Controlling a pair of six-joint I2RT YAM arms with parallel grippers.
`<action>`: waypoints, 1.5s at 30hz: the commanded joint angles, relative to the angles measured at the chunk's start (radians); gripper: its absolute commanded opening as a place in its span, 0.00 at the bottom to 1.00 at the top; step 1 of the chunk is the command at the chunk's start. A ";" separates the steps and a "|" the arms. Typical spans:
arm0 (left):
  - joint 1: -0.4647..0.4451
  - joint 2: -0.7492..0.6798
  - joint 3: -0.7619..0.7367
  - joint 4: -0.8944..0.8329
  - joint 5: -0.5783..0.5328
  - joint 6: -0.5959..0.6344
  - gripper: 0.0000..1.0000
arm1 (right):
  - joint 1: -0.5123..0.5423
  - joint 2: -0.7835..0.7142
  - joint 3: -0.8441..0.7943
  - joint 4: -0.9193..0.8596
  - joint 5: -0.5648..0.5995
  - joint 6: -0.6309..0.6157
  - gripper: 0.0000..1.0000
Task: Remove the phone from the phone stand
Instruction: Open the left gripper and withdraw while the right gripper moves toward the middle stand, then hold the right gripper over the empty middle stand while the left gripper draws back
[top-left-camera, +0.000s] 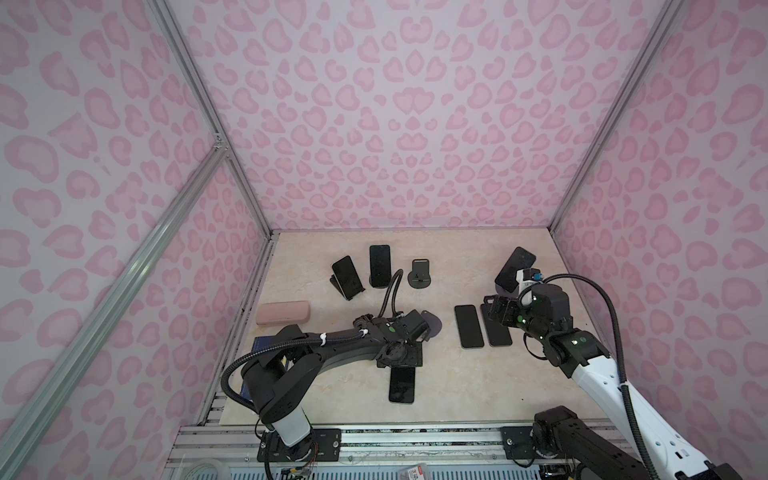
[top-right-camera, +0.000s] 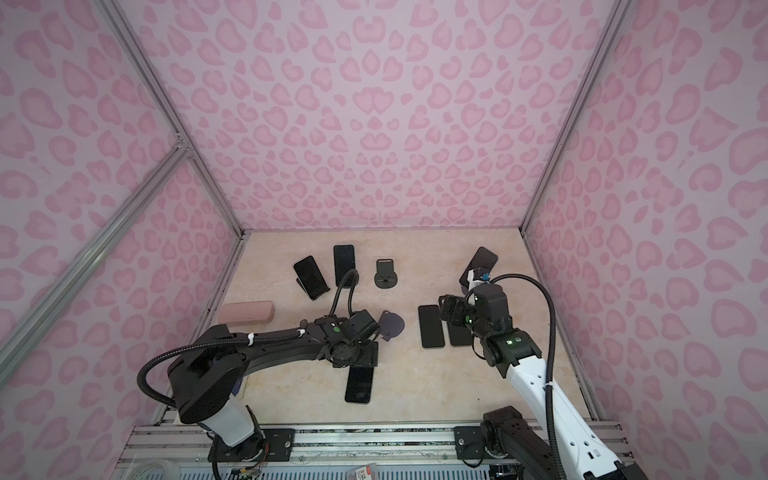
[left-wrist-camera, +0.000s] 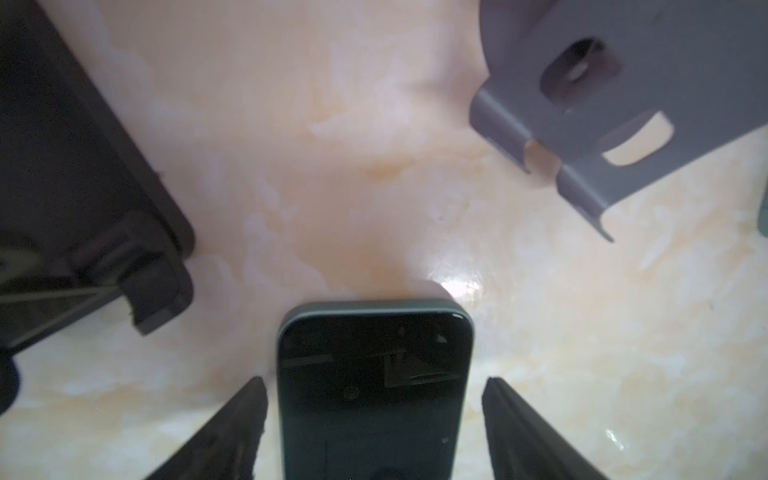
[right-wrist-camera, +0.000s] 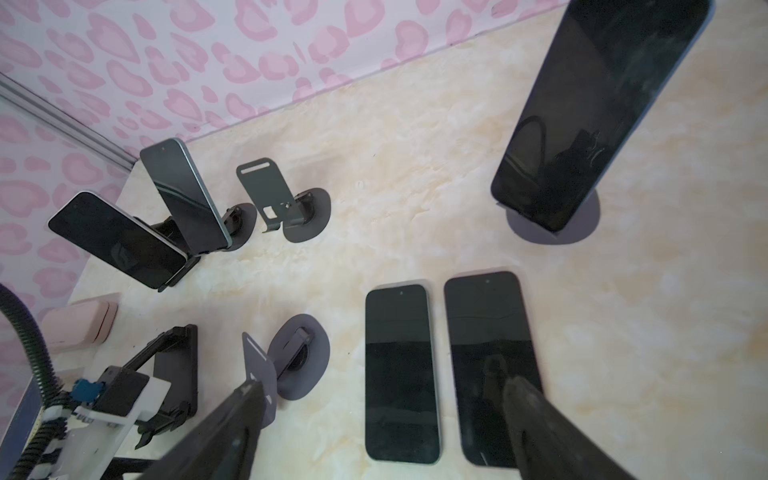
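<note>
The desk (top-left-camera: 457, 395) is carrying everything, with most of the clutter sitting toward its far edge. The left arm is reaching low over the middle, and its pincer (left-wrist-camera: 374, 380) is standing open. Both fingers (left-wrist-camera: 232, 428) are flanking the phone (top-left-camera: 402, 386) with a strip of bare desk showing on each side, so nothing is being gripped. The right pincer (right-wrist-camera: 382, 384) is hanging wide open and empty toward the right edge, on the move and clear of the left arm.

The phone is lying flat, screen up, near the middle of the near edge. Its length is running in between the fingers, which are straddling its narrow width, likely the only span they can close on. A flat phone (right-wrist-camera: 401, 332) and a second flat phone (right-wrist-camera: 490, 332) are lying side by side under the right pincer. Three others are leaning back on stand lips: two by the far edge (top-left-camera: 348, 274) (top-left-camera: 380, 266) and one near the far right corner (top-left-camera: 514, 270).

The grey-purple stand (left-wrist-camera: 623, 104) is standing bare just beside the phone, which suggests the phone is already off it. A dark stand (top-left-camera: 419, 274) is sitting empty by the far edge, and a pink case (top-left-camera: 282, 318) is lying along the left edge.
</note>
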 joint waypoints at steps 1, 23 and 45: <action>0.000 -0.068 0.005 -0.008 -0.031 -0.015 0.87 | 0.103 0.024 -0.018 0.023 0.183 0.117 0.92; 0.114 -0.817 -0.080 -0.030 -0.279 0.203 0.99 | 0.552 0.820 0.496 -0.104 0.615 0.589 0.99; 0.130 -0.882 -0.158 0.027 -0.249 0.269 1.00 | 0.611 0.997 0.566 -0.254 0.698 0.546 0.91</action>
